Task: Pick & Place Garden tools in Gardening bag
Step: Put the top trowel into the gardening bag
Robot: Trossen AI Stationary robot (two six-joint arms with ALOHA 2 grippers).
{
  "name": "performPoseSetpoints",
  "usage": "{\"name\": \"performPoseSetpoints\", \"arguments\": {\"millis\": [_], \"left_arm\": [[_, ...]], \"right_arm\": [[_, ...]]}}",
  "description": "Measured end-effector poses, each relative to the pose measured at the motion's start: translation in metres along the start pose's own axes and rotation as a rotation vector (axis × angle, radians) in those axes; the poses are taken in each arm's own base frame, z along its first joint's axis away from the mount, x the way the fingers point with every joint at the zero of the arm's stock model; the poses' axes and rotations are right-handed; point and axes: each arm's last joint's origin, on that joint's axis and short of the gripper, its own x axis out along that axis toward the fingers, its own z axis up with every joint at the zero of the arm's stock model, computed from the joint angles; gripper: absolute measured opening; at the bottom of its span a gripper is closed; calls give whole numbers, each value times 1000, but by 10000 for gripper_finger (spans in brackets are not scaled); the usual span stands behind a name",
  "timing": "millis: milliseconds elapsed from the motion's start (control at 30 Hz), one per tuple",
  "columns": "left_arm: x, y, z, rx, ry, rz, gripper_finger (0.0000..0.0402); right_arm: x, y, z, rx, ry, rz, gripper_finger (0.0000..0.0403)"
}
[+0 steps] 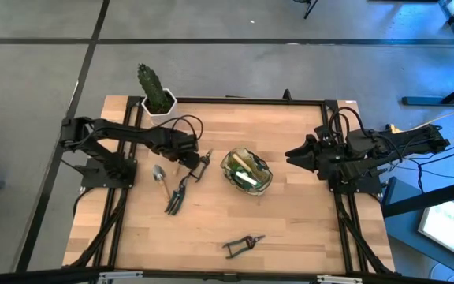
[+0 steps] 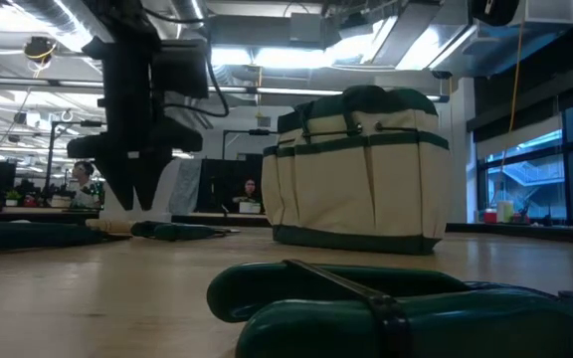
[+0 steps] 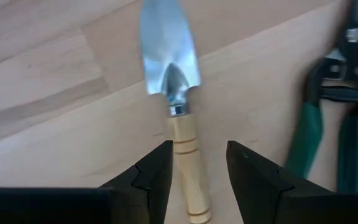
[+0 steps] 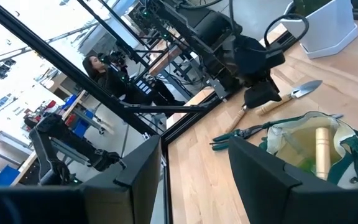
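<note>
A trowel [image 3: 178, 93] with a silver blade and a pale wooden handle lies flat on the table [image 1: 290, 229]; its blade [image 1: 159, 172] shows left of centre. My left gripper [image 3: 201, 168] points down over it, open, with one finger on each side of the handle and a gap still showing; in the low view the gripper [image 2: 137, 199] hangs just above the tabletop. Green-handled shears [image 3: 328, 124] lie beside the trowel. The gardening bag [image 1: 247, 172] stands at the table's middle, its mouth up, with a wooden-handled tool [image 4: 321, 149] inside. My right gripper [image 4: 194, 168] waits open and raised at the right edge.
Green-handled pruning shears [image 1: 243, 246] lie near the front edge. Another wooden-handled tool [image 1: 201, 166] lies to the left of my left gripper. A cactus in a white pot [image 1: 158, 95] stands at the far left corner. People sit in the room beyond the table.
</note>
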Motion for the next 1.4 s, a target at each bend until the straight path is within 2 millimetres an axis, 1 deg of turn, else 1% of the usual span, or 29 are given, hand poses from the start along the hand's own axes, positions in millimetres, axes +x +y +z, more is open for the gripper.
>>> {"name": "performPoseSetpoints", "arguments": {"millis": [167,333,700,1100,1400], "left_arm": [[8,4,3,-13,56,-6,145],[17,10,3,-39,63,-13,145],[19,13,13,-48,33,-39,144],[22,16,12,-41,62,-50,123],[22,15,11,-38,77,-62,121]], "right_arm": [[0,0,0,6,14,12,193],[0,0,-1,16,20,16,193],[0,0,-1,23,22,17,193],[0,-1,-2,21,32,5,193],[0,-1,-2,18,37,0,193]]}}
